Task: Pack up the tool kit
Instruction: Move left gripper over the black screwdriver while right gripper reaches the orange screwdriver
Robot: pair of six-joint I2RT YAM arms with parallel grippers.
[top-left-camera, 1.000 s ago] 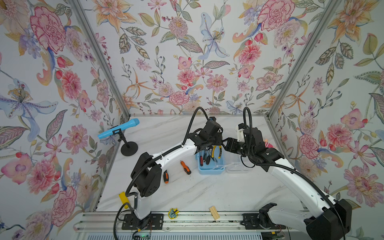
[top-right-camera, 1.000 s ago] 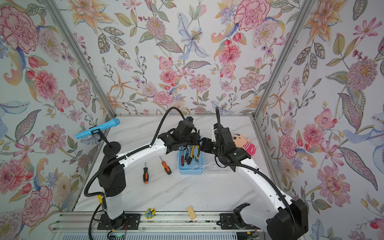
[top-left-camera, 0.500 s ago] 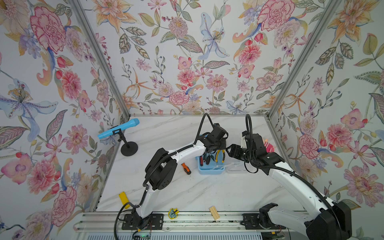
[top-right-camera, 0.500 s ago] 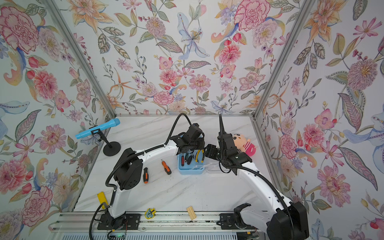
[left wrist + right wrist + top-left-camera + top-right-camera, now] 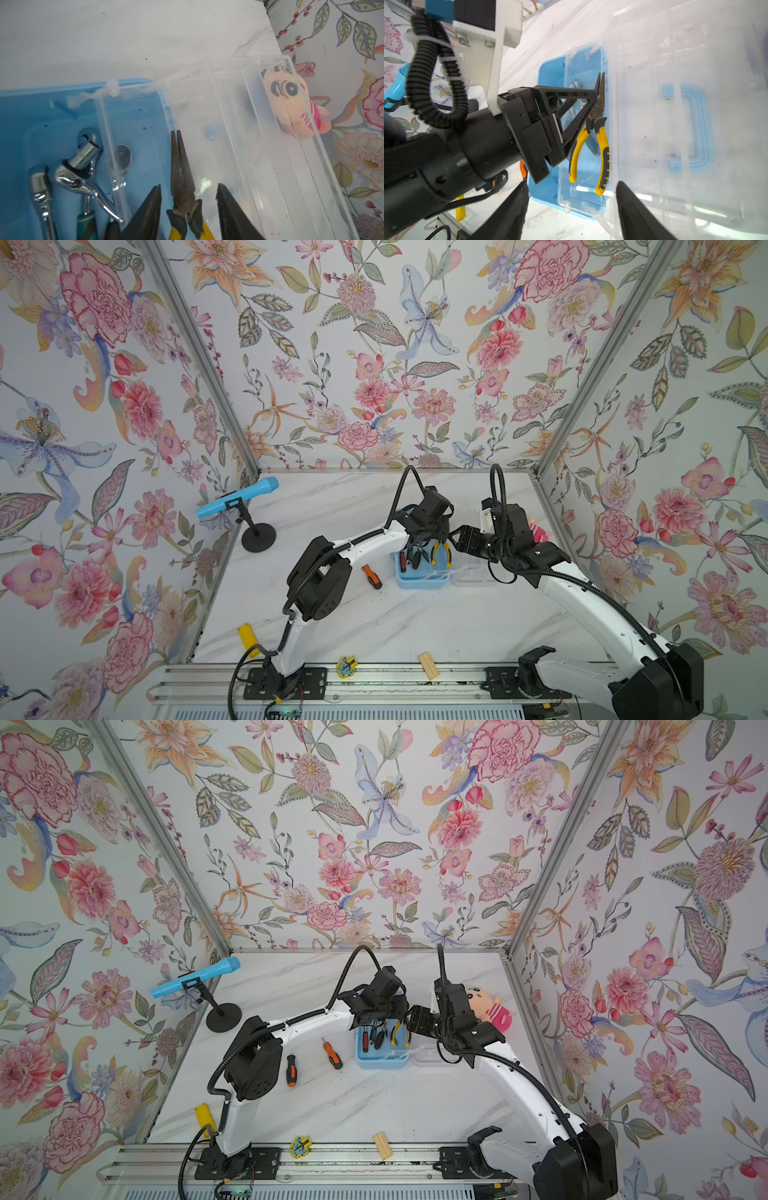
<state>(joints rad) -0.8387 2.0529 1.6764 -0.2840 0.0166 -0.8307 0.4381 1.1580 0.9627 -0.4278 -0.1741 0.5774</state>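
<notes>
A blue tool box (image 5: 422, 583) (image 5: 382, 1063) sits mid-table with its clear lid (image 5: 473, 574) (image 5: 259, 145) swung open to the right. Yellow-handled pliers (image 5: 440, 551) (image 5: 180, 166) (image 5: 602, 141) lie inside, beside chrome ratchet wrenches (image 5: 81, 164). My left gripper (image 5: 424, 537) (image 5: 188, 195) hovers open over the pliers, its fingers apart on either side and not touching them. My right gripper (image 5: 457, 537) (image 5: 571, 197) is open just right of the box, at the lid's hinge edge, holding nothing. Two orange-and-black screwdrivers (image 5: 332, 1054) (image 5: 291, 1071) lie on the table left of the box.
A plush toy (image 5: 490, 1006) sits against the right wall behind the lid. A blue microphone on a stand (image 5: 237, 497) is at the back left. A yellow piece (image 5: 247, 639), a leaf-shaped item (image 5: 347, 666) and a wood block (image 5: 428, 666) lie along the front edge.
My left arm moved lower over the box and its jaws opened, leaving the pliers lying inside. The right gripper stayed by the lid, barely moving.
</notes>
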